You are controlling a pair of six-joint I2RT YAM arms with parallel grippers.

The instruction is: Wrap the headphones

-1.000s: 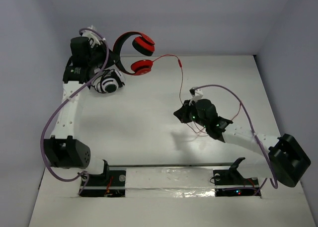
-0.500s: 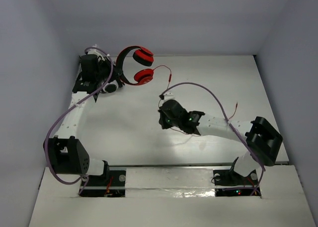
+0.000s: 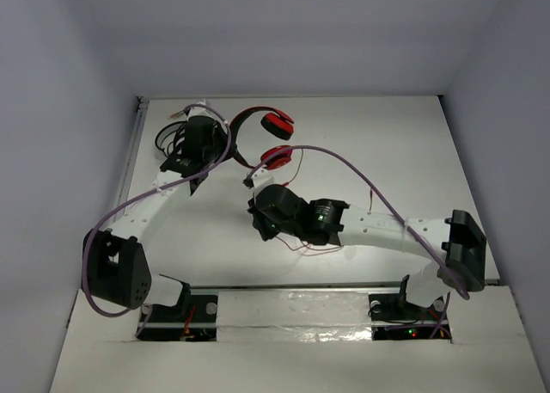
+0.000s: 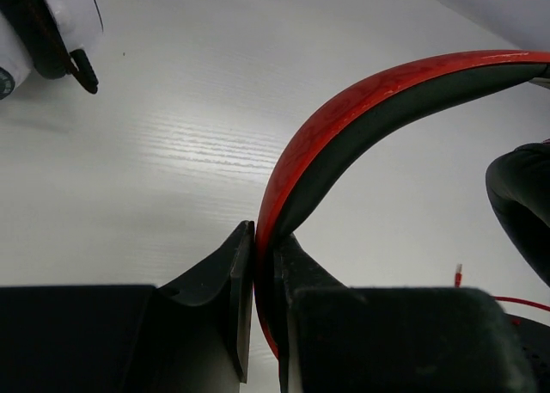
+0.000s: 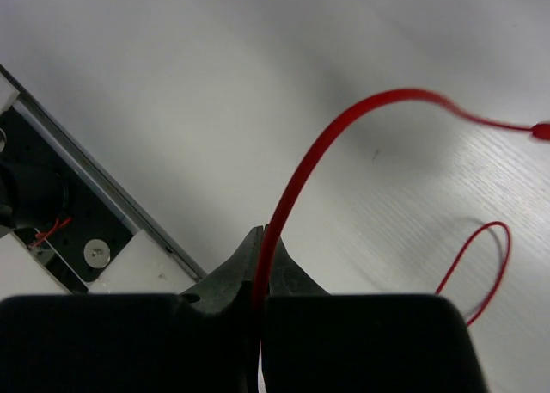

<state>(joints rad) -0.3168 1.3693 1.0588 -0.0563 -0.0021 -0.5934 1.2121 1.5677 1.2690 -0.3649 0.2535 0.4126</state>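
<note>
The red headphones (image 3: pixel 273 144) hang tilted above the back of the table, ear cups to the right. My left gripper (image 3: pixel 222 150) is shut on their red-and-black headband (image 4: pixel 361 109), pinched between both fingers (image 4: pixel 232 273). My right gripper (image 3: pixel 260 225) is at mid-table, in front of the ear cups, shut on the thin red cable (image 5: pixel 301 169). The cable arcs up out of the jaws, and its plug end (image 5: pixel 541 131) trails to the right. More cable lies in loops (image 3: pixel 302 245) on the table under the right arm.
White and black headphones (image 4: pixel 43 23) lie on the table behind and left of my left gripper. The arm bases and a metal rail (image 3: pixel 292 287) run along the near edge. Grey walls close the back and both sides.
The left arm has carried the red headphones right and toward the table's middle. The right arm has swung left with the cable, ending just in front of the ear cups.
</note>
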